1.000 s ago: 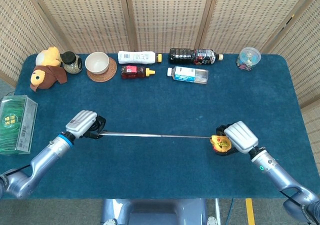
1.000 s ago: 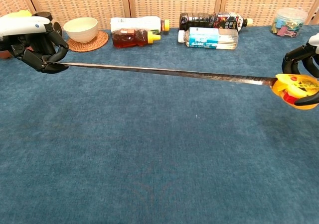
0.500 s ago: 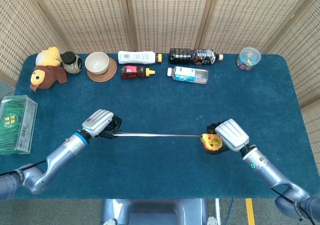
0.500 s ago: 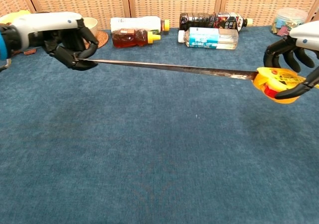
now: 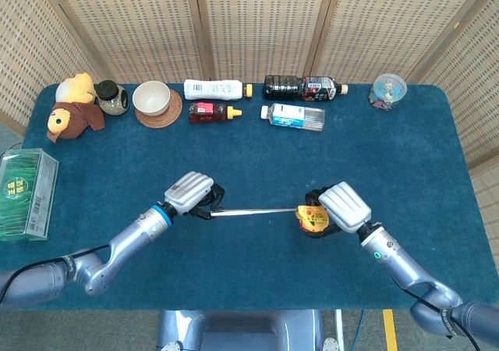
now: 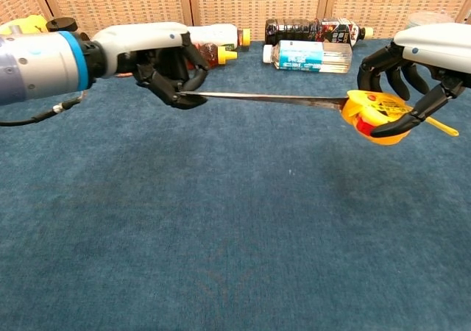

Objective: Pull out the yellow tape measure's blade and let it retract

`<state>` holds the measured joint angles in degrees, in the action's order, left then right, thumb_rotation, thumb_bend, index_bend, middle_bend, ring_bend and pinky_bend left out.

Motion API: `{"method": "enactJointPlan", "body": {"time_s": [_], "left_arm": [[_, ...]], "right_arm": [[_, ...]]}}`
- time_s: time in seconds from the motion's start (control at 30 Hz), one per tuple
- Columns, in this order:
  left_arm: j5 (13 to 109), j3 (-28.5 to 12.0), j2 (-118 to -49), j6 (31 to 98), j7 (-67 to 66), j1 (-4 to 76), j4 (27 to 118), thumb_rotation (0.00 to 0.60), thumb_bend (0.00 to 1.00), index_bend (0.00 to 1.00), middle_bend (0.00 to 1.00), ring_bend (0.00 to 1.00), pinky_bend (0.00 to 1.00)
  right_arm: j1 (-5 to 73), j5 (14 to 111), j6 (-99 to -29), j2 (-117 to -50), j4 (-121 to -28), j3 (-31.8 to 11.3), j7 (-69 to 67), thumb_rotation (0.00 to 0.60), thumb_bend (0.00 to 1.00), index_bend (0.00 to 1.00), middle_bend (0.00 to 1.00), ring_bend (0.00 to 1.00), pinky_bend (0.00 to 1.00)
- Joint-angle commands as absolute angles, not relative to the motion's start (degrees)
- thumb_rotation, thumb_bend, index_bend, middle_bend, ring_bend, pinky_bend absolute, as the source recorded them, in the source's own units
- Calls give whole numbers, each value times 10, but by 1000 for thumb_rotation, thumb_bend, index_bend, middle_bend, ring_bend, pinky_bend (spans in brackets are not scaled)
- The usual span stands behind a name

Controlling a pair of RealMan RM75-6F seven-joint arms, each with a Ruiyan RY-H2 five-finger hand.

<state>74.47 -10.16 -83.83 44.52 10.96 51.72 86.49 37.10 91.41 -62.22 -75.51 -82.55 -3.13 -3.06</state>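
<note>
The yellow tape measure (image 5: 310,219) (image 6: 375,115) is held above the blue table by my right hand (image 5: 341,207) (image 6: 421,66), whose fingers wrap its case. Its metal blade (image 5: 253,211) (image 6: 265,98) runs out to the left, roughly level. My left hand (image 5: 192,194) (image 6: 163,61) pinches the blade's tip between its fingertips. The two hands stand fairly close together near the table's middle front.
Along the far edge lie a white bottle (image 5: 214,89), a red-labelled bottle (image 5: 212,112), a dark bottle (image 5: 304,86), a clear bottle (image 5: 295,117), a bowl on a coaster (image 5: 153,100), a plush toy (image 5: 72,105) and a clip jar (image 5: 388,90). A green box (image 5: 25,193) sits at the left edge.
Both hands have moved toward each other and toward the table's middle. The exposed blade is much shorter than a second ago, with both grips kept.
</note>
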Motion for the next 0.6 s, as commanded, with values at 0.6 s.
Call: {"method": "enactJointPlan", "body": {"time_s": [0.6], "left_arm": [[706, -109, -788, 462, 49, 507, 913, 568, 333, 332, 1000, 1000, 883]], "right_arm": [[368, 912, -617, -766, -789, -23, -35, 389, 186, 587, 627, 624, 662]]}}
